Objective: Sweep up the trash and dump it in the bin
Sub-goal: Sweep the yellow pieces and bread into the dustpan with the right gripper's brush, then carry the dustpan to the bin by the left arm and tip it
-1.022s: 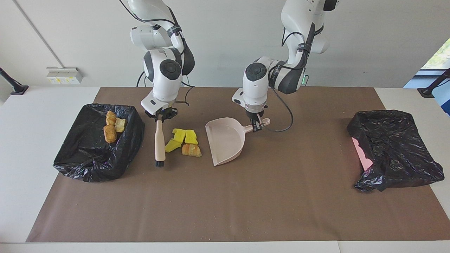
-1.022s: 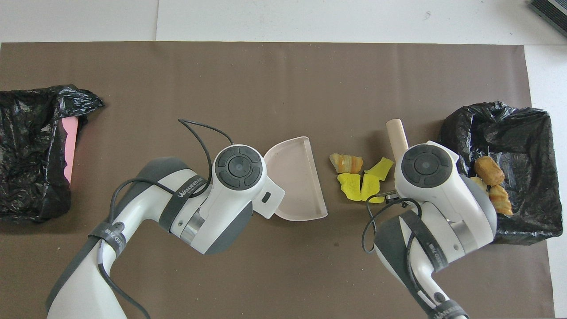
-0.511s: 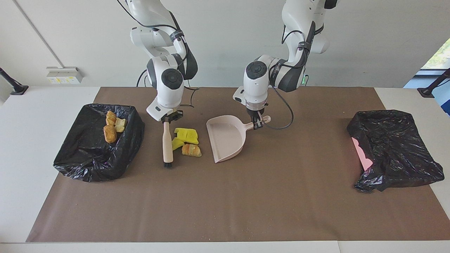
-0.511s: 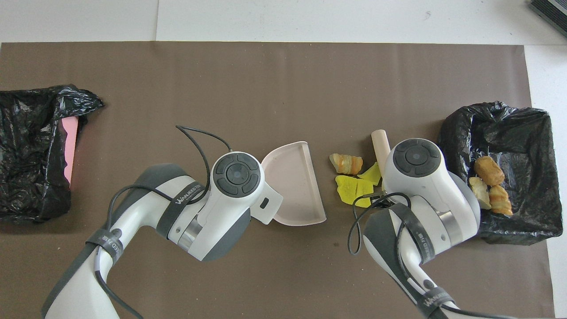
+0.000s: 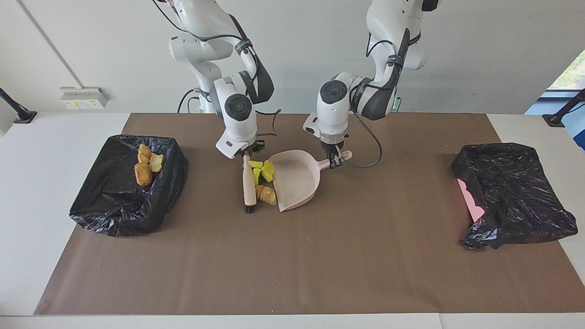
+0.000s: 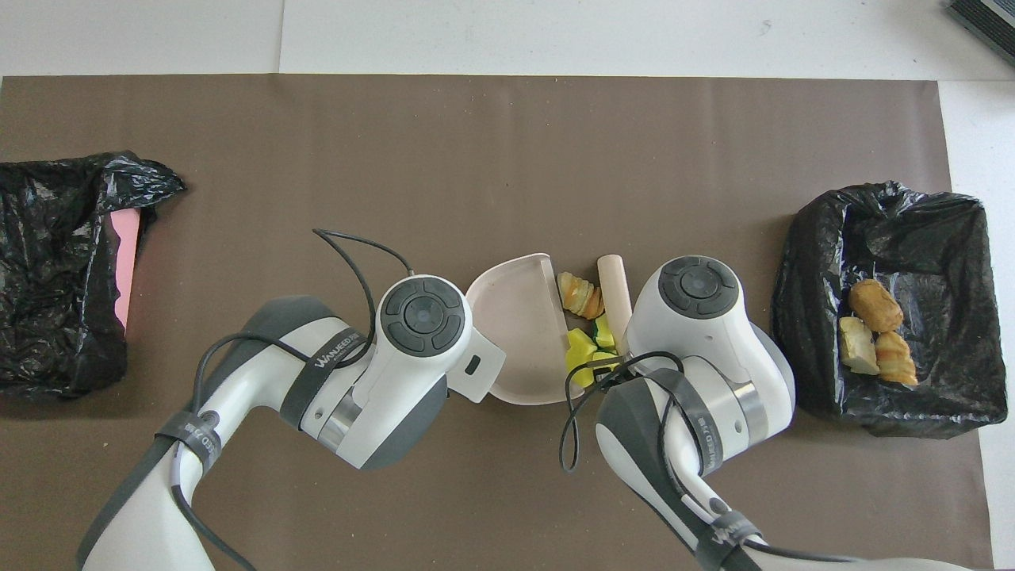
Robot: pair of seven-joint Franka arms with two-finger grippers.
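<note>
Trash (image 5: pixel 263 180) sits pinched between brush (image 5: pixel 249 187) and dustpan (image 5: pixel 295 180), brush at its nine o'clock in the facing view, so it enters the pan. Right gripper (image 5: pixel 247 153) clamps the brush handle; left gripper (image 5: pixel 336 162) apparently clamps the dustpan handle, bracing it.

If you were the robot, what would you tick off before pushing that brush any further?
1. Right gripper shut on the brush: ok.
2. Left gripper shut on the dustpan handle, pan flat on the table: ok.
3. Dustpan's open edge turned toward the pile: ok.
4. Yellow chunks and bread piece bunched between brush and pan lip: ok.
5. Scraps inside the pan: not ok, still at the lip.
6. Bin with three scraps at the right arm's end, open: ok.
</note>
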